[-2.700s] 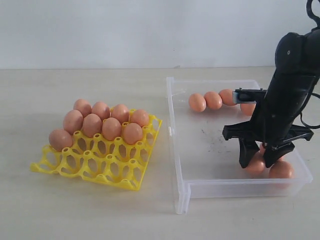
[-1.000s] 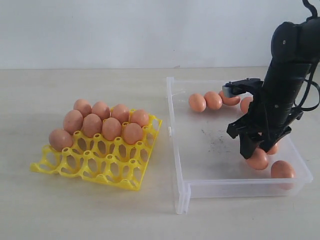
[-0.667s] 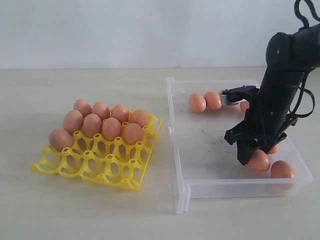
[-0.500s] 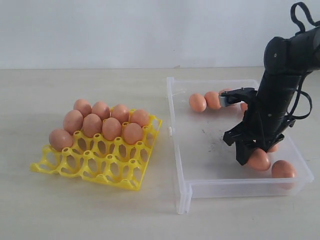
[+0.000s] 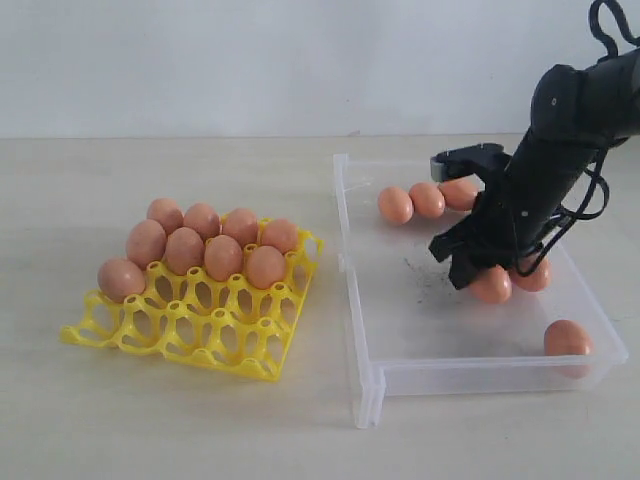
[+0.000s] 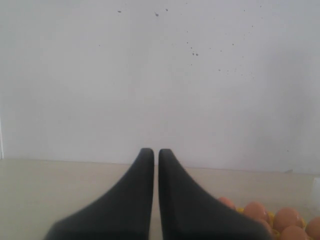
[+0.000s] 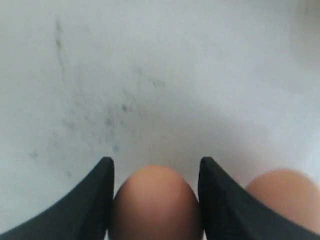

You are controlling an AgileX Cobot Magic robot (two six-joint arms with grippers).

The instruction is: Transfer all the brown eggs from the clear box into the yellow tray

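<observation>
My right gripper (image 5: 478, 276) is shut on a brown egg (image 5: 492, 285) and holds it above the floor of the clear box (image 5: 400, 330); the wrist view shows that egg (image 7: 156, 202) pinched between the black fingers (image 7: 95, 200), with another egg (image 7: 285, 197) beside it. More brown eggs lie in the box: a row at the far wall (image 5: 426, 199), one (image 5: 532, 275) just behind the gripper, one at the near right corner (image 5: 567, 340). The yellow tray (image 5: 190, 325) on the left holds several eggs (image 5: 222, 256) in its far rows. My left gripper (image 6: 156, 152) is shut and empty, with tray eggs (image 6: 287, 220) at the frame corner.
The tray's two near rows of cups (image 5: 200, 335) are vacant but for one egg at the left. The scuffed box floor (image 7: 100, 100) stretches under the held egg. A white wall (image 5: 250, 60) backs the beige table (image 5: 150, 420).
The right gripper closed on an egg at the near right of the box, lifted it and carried it leftward and away from the front wall. One egg stays in that corner.
</observation>
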